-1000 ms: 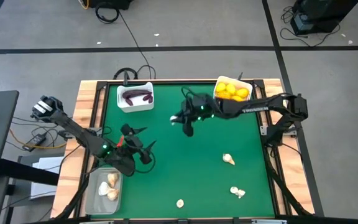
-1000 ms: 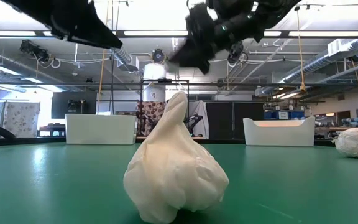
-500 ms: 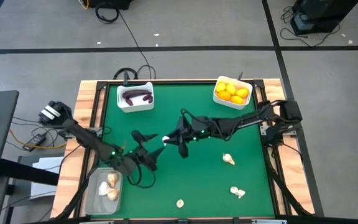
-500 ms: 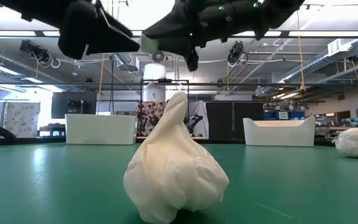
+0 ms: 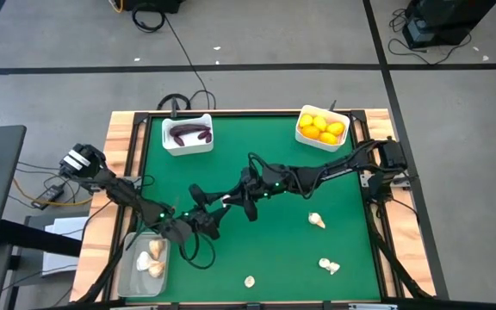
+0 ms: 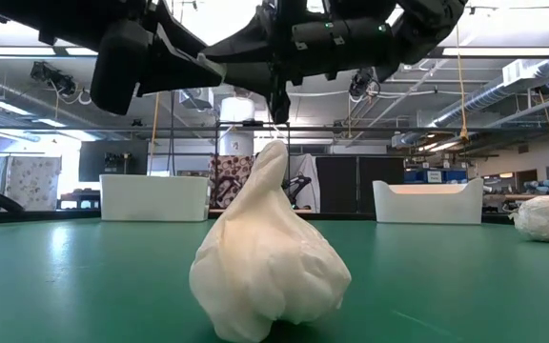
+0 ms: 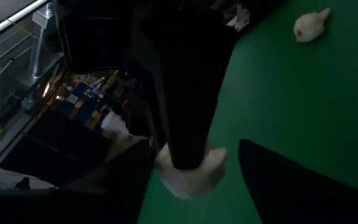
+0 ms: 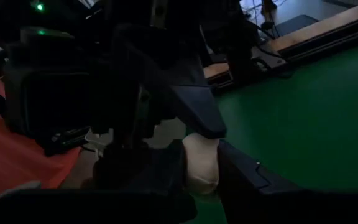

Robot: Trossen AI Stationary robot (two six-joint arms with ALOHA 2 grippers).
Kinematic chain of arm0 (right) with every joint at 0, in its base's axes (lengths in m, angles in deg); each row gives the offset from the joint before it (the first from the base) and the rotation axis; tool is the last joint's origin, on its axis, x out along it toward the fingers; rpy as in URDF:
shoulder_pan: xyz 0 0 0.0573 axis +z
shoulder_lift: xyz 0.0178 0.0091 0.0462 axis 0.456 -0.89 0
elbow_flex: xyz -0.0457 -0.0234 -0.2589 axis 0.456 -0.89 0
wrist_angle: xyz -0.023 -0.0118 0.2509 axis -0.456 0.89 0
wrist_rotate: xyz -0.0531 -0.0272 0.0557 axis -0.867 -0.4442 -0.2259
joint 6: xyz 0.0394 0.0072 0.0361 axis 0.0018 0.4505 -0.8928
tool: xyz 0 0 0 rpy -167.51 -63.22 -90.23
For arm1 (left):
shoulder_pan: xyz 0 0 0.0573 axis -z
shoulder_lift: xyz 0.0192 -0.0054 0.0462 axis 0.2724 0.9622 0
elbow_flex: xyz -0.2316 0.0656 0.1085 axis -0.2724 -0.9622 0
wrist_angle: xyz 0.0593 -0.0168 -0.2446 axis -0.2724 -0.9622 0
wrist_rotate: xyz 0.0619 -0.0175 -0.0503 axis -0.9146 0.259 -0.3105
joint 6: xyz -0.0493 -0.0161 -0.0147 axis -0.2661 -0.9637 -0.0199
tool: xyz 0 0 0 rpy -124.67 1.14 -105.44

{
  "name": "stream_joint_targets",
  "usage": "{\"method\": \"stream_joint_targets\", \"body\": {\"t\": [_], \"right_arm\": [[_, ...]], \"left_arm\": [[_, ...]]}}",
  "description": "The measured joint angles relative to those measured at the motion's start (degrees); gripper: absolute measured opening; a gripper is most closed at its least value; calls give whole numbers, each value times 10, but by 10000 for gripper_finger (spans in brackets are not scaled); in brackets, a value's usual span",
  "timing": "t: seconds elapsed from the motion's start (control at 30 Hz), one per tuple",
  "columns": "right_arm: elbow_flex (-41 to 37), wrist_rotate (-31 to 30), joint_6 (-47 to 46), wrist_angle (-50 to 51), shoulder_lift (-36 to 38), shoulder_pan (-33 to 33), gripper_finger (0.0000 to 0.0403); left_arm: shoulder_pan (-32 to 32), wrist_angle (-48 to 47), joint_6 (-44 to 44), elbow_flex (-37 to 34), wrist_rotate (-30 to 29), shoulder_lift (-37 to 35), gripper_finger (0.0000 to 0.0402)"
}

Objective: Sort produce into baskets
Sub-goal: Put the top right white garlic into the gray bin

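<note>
My right gripper (image 5: 225,201) is shut on a cream-white garlic bulb (image 8: 199,163) in mid-air over the table's middle left. My left gripper (image 5: 203,213) is open and meets it from the left. Its fingers stand on either side of the bulb (image 7: 188,173); whether they touch it, I cannot tell. The clear basket (image 5: 138,277) at the near left holds garlic bulbs. A white basket (image 5: 188,146) at the far left holds purple eggplants. A white basket (image 5: 302,133) at the far right holds citrus. My right gripper pinches the garlic bulb by its sides (image 8: 197,177) between its two fingers. The fingers come about level from the table's right. The bulb is lifted clear of the table.
Three loose garlic bulbs lie on the green mat: one at the right (image 5: 317,221), one at the near right (image 5: 329,266), one by the near edge (image 5: 249,281). This last one fills the low view's foreground (image 6: 270,252). The arms cross the table's middle.
My right gripper has carried the garlic bulb from the table's far middle toward the table's near left, down to my left gripper. My left gripper has moved a little toward the table's right, and its open fingers now stand around the bulb.
</note>
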Motion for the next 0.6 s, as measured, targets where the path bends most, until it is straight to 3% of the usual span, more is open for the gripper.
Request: {"method": "stream_joint_targets", "body": {"t": [0.2, 0.33, 0.53, 0.6], "right_arm": [[0, 11, -3, -8, 0, 0, 95], [0, 2, 12, -14, 0, 3, 106], [2, -15, 42, -22, 3, 4, 155], [1, -14, 58, -21, 4, 3, 178]], "left_arm": [[0, 2, 0, 0, -17, 0, 231], [0, 20, 1, 0, -31, 0, 197], [13, 66, 43, 0, -48, -2, 141], [16, 62, 44, 0, -86, -2, 136]]}}
